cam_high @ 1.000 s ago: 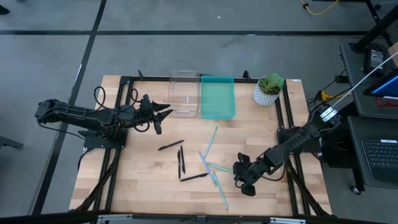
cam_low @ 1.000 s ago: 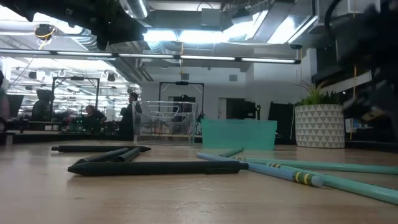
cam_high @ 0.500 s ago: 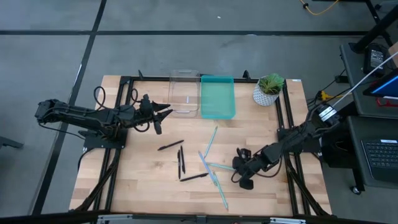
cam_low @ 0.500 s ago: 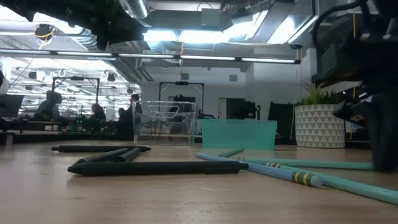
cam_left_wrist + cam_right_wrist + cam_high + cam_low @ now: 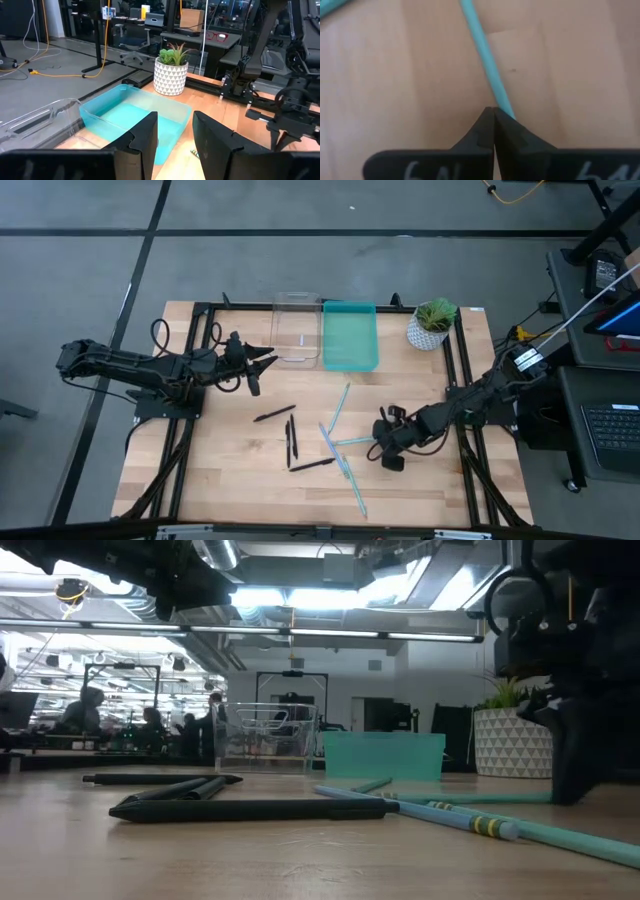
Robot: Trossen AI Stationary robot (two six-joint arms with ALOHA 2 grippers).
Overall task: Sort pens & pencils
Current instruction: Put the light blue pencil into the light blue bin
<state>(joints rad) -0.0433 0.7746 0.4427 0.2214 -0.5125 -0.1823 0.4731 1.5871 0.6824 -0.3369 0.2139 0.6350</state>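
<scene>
Several teal pencils (image 5: 340, 405) and black pens (image 5: 291, 438) lie flat on the wooden table (image 5: 220, 470). My right gripper (image 5: 379, 447) (image 5: 493, 111) is shut, low over the table at the right end of one teal pencil (image 5: 352, 442) (image 5: 480, 45). In the low view it stands as a dark shape (image 5: 570, 785) at the right. My left gripper (image 5: 268, 360) (image 5: 175, 142) waits open above the table's left side, near a clear bin (image 5: 297, 330). Beside that stands a teal bin (image 5: 350, 335). My right gripper comes at the teal pencil from above, pointing down, with its fingers shut together. The pencil's end (image 5: 503, 107) runs up to one fingertip (image 5: 512, 125) and seems to pass under it. No pencil shows between the fingers. The pencil lies flat on the table.
A potted plant (image 5: 431, 323) stands at the far right corner. The two bins sit side by side at the far edge. Pens lie left of centre and pencils toward the right, some crossing. Bare wood shows along the near left (image 5: 200, 480).
My right gripper has moved toward the table's far edge and a little left, from bare wood near the front up to the right end of a teal pencil. Its fingers have stayed shut. That teal pencil's right end has swung toward the far edge; the other pens and pencils lie as before.
</scene>
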